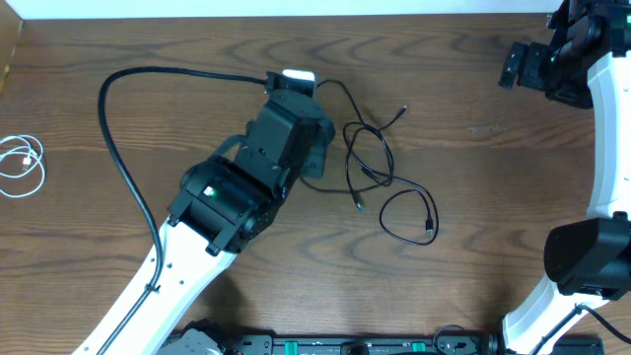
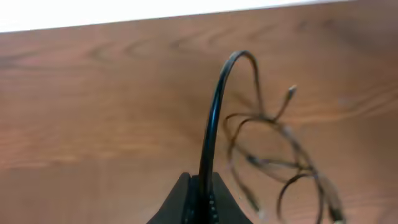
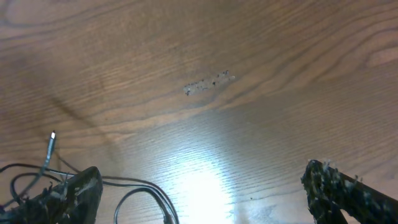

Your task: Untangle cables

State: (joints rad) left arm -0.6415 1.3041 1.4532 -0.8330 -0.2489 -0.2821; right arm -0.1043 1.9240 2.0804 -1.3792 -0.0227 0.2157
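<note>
**Left gripper** [image 2: 199, 186]: the jaws are pressed together on a thin black cord [image 2: 214, 106], nipped between the two dark fingertips. The cord leaves the pinch as a stiff arch and bends over to the right.

**Beyond the arch:** the cord joins a loose tangle of thin black cords [image 1: 380, 173], which is blurred in the left wrist view. From above, the tangle lies on the brown wood-grain table [image 1: 473, 227], just right of the head of the left arm. It forms open, overlapping loops, with small plugs poking out at its upper right, its middle and its lower right. How many separate cords make it up cannot be told.

**Black-and-white left arm** [image 1: 227, 197]: it lies diagonally from the near left edge to the middle of the table. A thick black wire [image 1: 110, 128] attached to it bows out widely on its left side.

**Thin white cord** [image 1: 22, 163]: this is coiled in small loops at the far left edge of the table. It is well apart from the tangle and from both arms.

**Right gripper** [image 3: 199, 180]: the jaws are spread wide over bare wood with nothing between them. At the lower left of its wrist view, one small plug end [image 3: 52, 138] and a few black loops show beside one finger. From above, this gripper sits at the far right corner of the table, well apart from the tangle.
</note>
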